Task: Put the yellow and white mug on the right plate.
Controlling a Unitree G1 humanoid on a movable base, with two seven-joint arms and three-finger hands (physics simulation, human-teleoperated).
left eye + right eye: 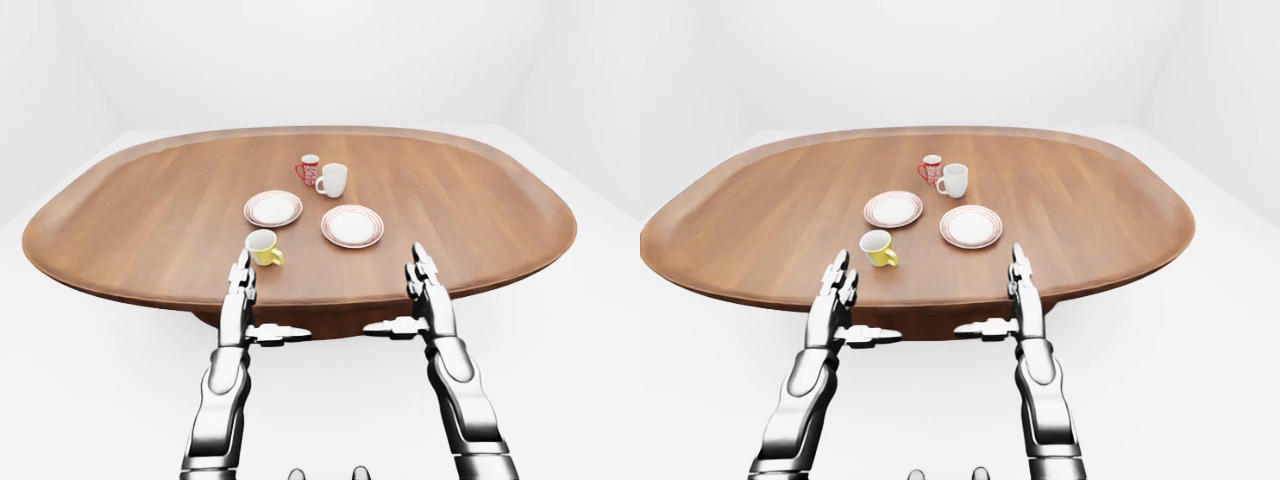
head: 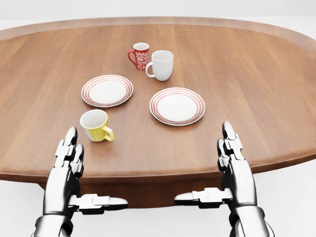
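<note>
The yellow and white mug (image 2: 96, 125) stands upright on the wooden table (image 2: 256, 74), its handle toward the view's lower right. To its upper right lies the right plate (image 2: 177, 105), white with red rings and bare. My left hand (image 2: 69, 153) hovers just below the mug at the table's near edge, fingers straight and open, thumb pointing inward. At the lower right, my right hand (image 2: 229, 148) is open the same way, below the right plate. Neither hand touches anything.
A second red-ringed plate (image 2: 107, 90) lies left of the right plate. A red patterned mug (image 2: 139, 55) and a plain white mug (image 2: 161, 64) stand side by side above the plates. The table's rim runs under both hands.
</note>
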